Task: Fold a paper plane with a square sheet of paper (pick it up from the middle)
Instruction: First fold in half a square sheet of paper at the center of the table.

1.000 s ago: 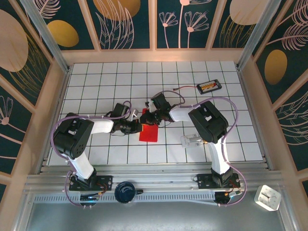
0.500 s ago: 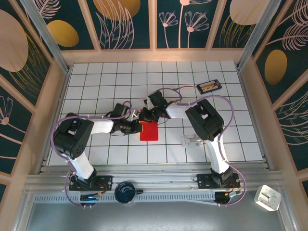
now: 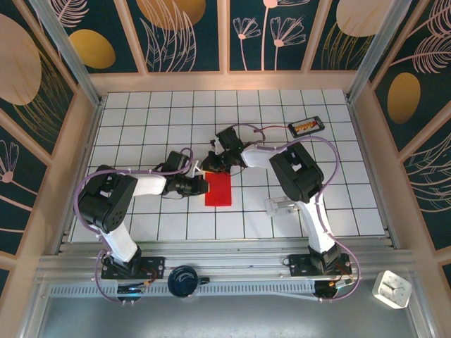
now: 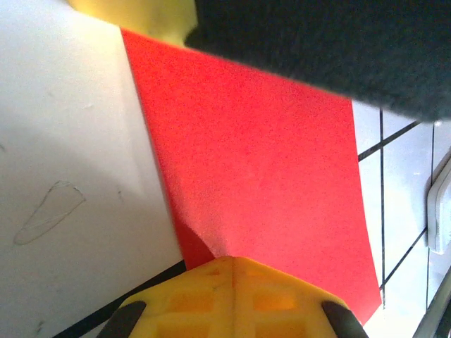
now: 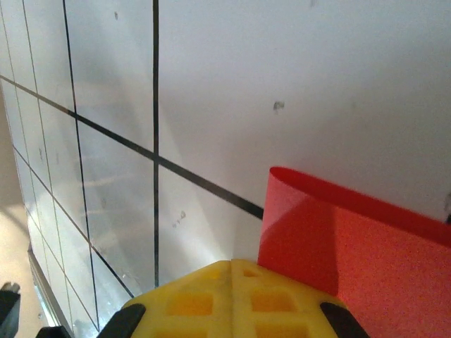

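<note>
Two sets of fingers on one bit of red paper, basically. The square sheet of paper [image 3: 220, 191] lies flat roughly in the middle of the worktop [image 3: 141, 127], a touch closer to the near edge than the far one. It's folded over into a narrow rectangle, with the long side running near to far.

The left fingers [image 3: 199, 185] come in from the left and meet the paper's left edge. On the left wrist cam the red runs straight into the yellow tip and puckers into a small crease right where they meet. So those fingers are closed tight and pinching that edge. A dark blurry shape crosses the far end of the paper in that view.

The right fingers [image 3: 212, 165] reach across from the right and sit at the paper's far left corner, closed right up too. On the right wrist cam the paper's rounded fold line stands slightly off the tiles. Its corner tucks in against the right side of the yellow tip. Touching for sure, but I honestly can't tell if the paper is pinched between them or just pressed under them.

Other stuff: a small black tray [image 3: 306, 127] with a cable sits toward the far right corner, well apart from the paper. A clear plastic piece [image 3: 282, 206] sits to the paper's right, partly under the right arm.
</note>
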`<state>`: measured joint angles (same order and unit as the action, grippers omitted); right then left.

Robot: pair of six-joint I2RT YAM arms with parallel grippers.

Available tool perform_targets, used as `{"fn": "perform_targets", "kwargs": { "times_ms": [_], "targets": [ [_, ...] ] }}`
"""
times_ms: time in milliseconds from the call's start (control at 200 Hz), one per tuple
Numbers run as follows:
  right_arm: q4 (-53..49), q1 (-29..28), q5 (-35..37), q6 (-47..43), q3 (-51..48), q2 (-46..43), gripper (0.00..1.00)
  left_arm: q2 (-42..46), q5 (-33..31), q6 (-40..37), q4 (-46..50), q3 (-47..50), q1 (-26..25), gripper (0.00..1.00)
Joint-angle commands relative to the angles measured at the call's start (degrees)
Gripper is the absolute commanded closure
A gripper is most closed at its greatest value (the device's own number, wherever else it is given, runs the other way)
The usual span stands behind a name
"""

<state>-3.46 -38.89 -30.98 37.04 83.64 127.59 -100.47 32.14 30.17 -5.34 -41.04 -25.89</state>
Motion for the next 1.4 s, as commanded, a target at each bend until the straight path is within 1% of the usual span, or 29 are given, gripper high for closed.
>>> {"fn": "perform_targets", "kwargs": {
  "times_ms": [0, 285, 651, 781, 791, 811, 936, 1041, 1126, 1196, 1296, 1396],
  "targets": [
    [0.71, 2.90, 9.57, -0.54, 2.44, 3.97, 0.94, -7.29, -12.98, -2.84, 10.09, 4.19, -0.96, 1.00],
    [0.70, 4.76, 11.97, 0.67, 5.78, 6.28, 0.94, -7.55, -12.80, -2.83, 10.00, 4.21, -1.01, 1.00],
    [-0.70, 7.16, 13.31, 0.66, 10.89, 10.20, 0.95, -7.35, -12.71, -2.77, 9.83, 4.21, -1.00, 1.00],
    [-1.80, 7.19, 12.47, 0.09, 14.65, 11.00, 0.95, -7.03, -12.54, -2.75, 9.61, 4.05, -1.00, 1.00],
    [-1.94, 8.43, 12.34, -0.05, 15.05, 11.08, 0.95, -7.03, -12.50, -2.69, 9.57, 4.04, -1.00, 1.00],
    [-2.26, 9.00, 12.08, -0.33, 15.81, 11.10, 0.95, -6.96, -12.46, -2.67, 9.48, 4.03, -1.00, 1.00],
    [-3.14, 9.92, 9.04, -2.93, 18.46, 9.42, 0.94, -6.85, -12.18, -2.67, 9.43, 3.40, -1.00, 1.00],
    [-1.46, 10.06, 6.57, -4.99, 14.67, 4.38, 0.93, -6.65, -11.85, -2.66, 9.13, 3.33, -0.98, 1.00],
    [2.07, 9.89, 4.37, -4.95, 7.25, -0.78, 0.93, -6.33, -10.61, -2.74, 8.73, 3.01, -1.00, 1.00],
    [4.16, 9.63, 3.10, -4.78, 1.09, -4.62, 0.93, -5.93, -8.01, -2.93, 8.07, 2.53, -1.07, 1.00],
    [6.17, 9.39, 3.20, -4.95, -6.46, -10.16, 0.93, -5.38, -4.19, -2.34, 6.74, 1.82, -2.40, 1.00],
    [6.30, 9.58, 5.29, -5.91, -13.47, -16.09, 0.93, -5.43, -2.55, -0.89, 6.21, 0.47, -4.85, 1.00]
  ]
}}
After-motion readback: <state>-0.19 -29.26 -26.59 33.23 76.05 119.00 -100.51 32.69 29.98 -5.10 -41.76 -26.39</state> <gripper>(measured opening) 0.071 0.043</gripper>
